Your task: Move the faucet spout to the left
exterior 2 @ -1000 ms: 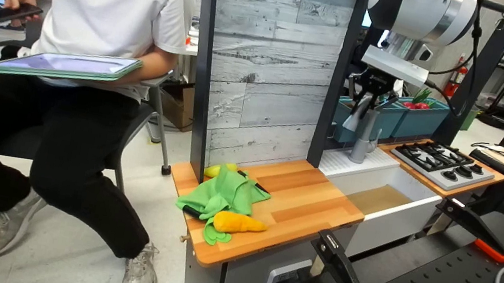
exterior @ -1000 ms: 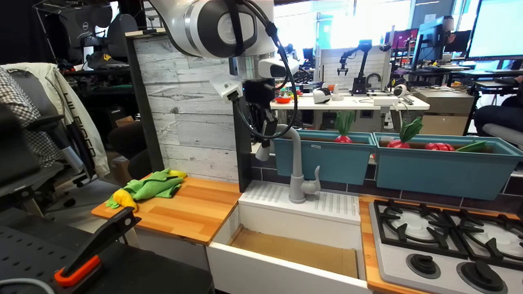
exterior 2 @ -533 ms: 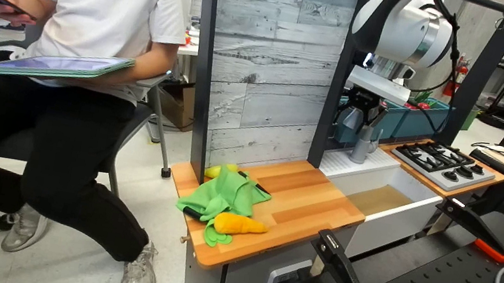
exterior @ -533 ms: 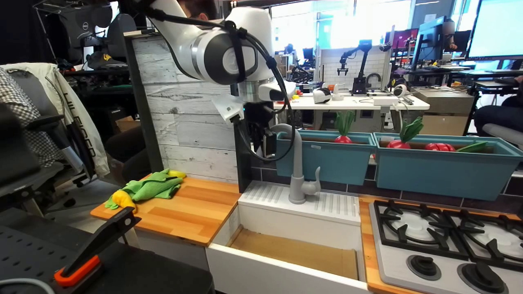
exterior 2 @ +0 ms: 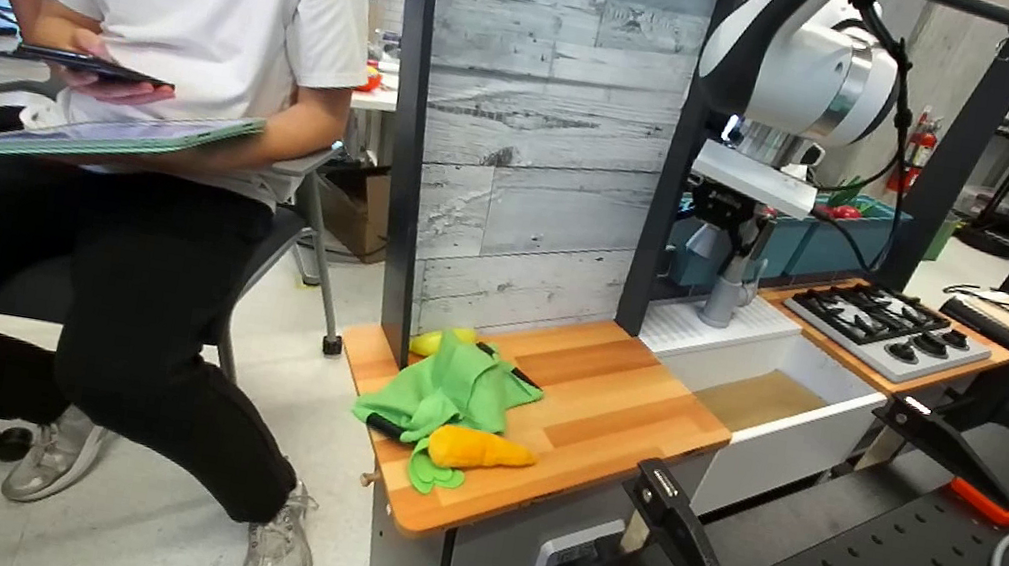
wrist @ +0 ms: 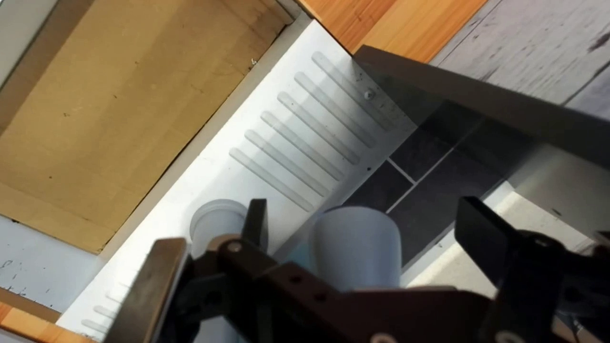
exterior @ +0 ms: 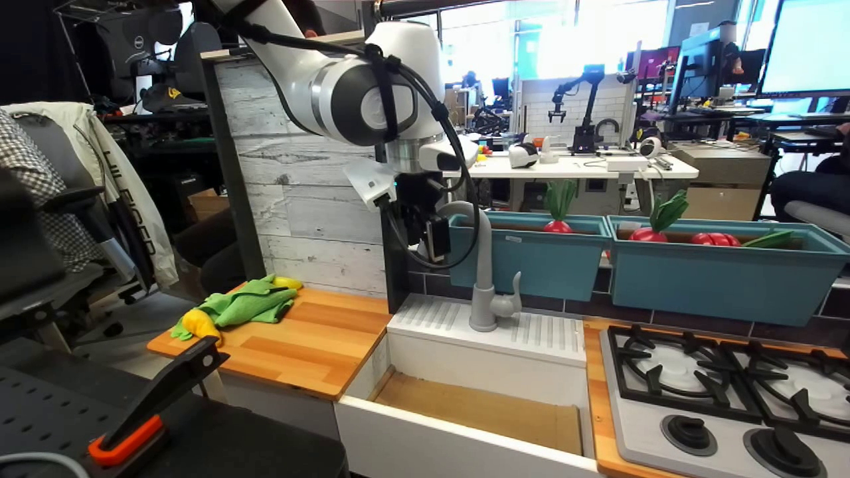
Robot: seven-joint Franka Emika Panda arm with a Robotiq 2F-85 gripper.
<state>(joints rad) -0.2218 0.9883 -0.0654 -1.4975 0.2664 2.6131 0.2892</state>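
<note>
The grey faucet spout (exterior: 485, 255) arches from its post (exterior: 483, 312) behind the sink; in an exterior view its outlet end is largely covered by my gripper (exterior: 430, 244). Seen from the wrist, the spout's pale cylindrical end (wrist: 357, 247) lies between the spread fingers of my gripper (wrist: 363, 209), with visible gaps on both sides of it. The post's base (wrist: 217, 216) shows just outside one finger (wrist: 256, 219). In an exterior view the tapered spout end (exterior 2: 703, 240) hangs beneath my gripper (exterior 2: 719, 238).
Teal planters (exterior: 524, 255) with toy radishes stand right behind the faucet. A dark upright post (exterior: 397, 265) and plank panel (exterior: 312, 192) border it on one side. Below are the white sink (exterior: 465, 458) and a stove (exterior: 671, 398). A green cloth (exterior 2: 458, 387) lies on the wooden counter (exterior 2: 619, 392).
My gripper has come down around the spout's end and its fingers have spread apart. The faucet's base has stayed put. The seated person has moved the phone in their hand.
</note>
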